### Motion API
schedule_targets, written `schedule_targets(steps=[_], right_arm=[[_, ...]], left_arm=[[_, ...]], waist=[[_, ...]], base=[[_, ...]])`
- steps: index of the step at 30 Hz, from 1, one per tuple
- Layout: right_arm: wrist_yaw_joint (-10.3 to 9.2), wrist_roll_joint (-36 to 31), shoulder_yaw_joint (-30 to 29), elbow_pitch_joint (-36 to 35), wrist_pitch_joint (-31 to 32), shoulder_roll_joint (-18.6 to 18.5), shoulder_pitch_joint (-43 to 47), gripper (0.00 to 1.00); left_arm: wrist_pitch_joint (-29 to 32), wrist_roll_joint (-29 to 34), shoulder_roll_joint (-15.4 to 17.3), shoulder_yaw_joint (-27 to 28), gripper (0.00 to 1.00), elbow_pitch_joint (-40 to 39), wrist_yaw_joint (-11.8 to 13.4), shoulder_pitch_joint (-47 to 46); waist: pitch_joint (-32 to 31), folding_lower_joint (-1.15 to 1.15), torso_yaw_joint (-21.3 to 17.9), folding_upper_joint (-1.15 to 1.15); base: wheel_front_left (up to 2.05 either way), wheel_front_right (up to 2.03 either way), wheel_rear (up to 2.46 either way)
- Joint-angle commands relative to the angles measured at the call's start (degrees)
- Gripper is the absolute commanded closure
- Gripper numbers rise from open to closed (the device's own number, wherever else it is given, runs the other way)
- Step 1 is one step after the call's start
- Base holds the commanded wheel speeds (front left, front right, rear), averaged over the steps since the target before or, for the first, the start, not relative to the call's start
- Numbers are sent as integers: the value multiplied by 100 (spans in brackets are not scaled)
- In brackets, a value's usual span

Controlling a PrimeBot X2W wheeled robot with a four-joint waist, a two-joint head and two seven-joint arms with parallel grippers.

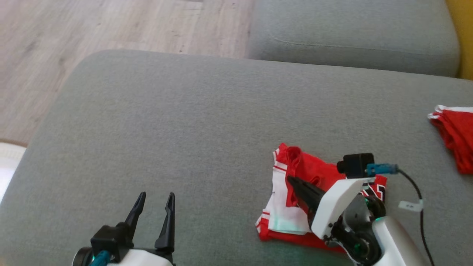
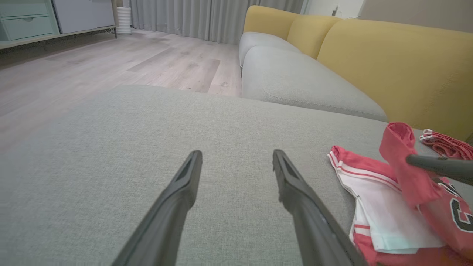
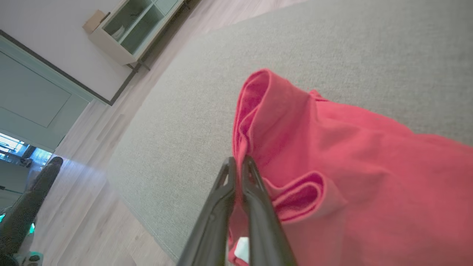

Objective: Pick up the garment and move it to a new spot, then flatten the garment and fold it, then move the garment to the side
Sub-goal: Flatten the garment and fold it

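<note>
The right gripper (image 1: 292, 181) pinches shut on a lifted fold of the red-and-white cloth garment (image 1: 284, 210), which lies beneath its jaws on the grey fabric cushion (image 1: 184, 129), seemingly to fold it, while the left gripper (image 1: 155, 197) hovers wide and empty, well aside.

A grey fabric cushion (image 1: 184, 129) carries a red-and-white garment (image 1: 284, 214) and, well apart, another red cloth (image 1: 456, 136).

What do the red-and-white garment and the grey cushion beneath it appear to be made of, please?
The red-and-white garment is probably thin, smooth synthetic jersey: it drapes in soft, limp folds. The grey cushion looks like matte woven upholstery fabric: a fine heathered weave shows.
</note>
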Motion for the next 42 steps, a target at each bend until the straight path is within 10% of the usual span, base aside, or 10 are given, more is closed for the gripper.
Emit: schedule_targets(steps=[1, 2, 4, 5, 14, 33, 34, 37, 40, 42], right_arm=[[39, 29, 130, -97, -113, 1, -367, 100], [39, 36, 149, 20, -181, 1, -405, 95], [39, 64, 172, 236, -298, 1, -469, 20], [39, 105, 173, 314, -381, 1, -497, 0], [39, 167, 53, 527, -1201, 1, -770, 0], [39, -2354, -828, -47, -1967, 1, -137, 0], [39, -2467, -775, 23, -2001, 1, -109, 4], [39, -2671, -561, 356, -2109, -27, -57, 67], [39, -2733, -327, 834, -2183, -124, -67, 98], [39, -2752, -213, 1129, -2232, -199, -104, 100]], left_arm=[[-56, 15, 108, 208, 0, -136, -21, -377], [-64, 13, 106, 209, 0, -121, -26, -382], [-77, 11, 98, 210, 0, -98, -30, -391], [-83, 8, 94, 212, 0, -89, -30, -393], [-130, 6, 50, 209, 0, -61, -7, -418], [-185, 29, -92, 157, 0, 167, -90, -662], [-191, 26, -89, 162, 0, 177, -91, -665], [-204, 21, -79, 177, 0, 203, -92, -675], [-214, 20, -63, 189, 0, 207, -93, -685], [-213, 24, -55, 194, 0, 194, -81, -692]], waist=[[23, 0, 63, 0], [33, 0, 79, 0], [49, 0, 96, 0], [56, 0, 97, 0], [68, 0, -159, 0], [209, 0, -414, 0], [235, 0, -380, 0], [301, 0, -250, 0], [355, 0, -94, 0], [383, 0, 15, 0]], base=[[0, 0, 0], [0, 0, 0], [0, 0, 0], [0, 0, 0], [0, 0, 0], [0, 0, 0], [0, 0, 0], [0, 0, 0], [0, 0, 0], [0, 0, 0]])
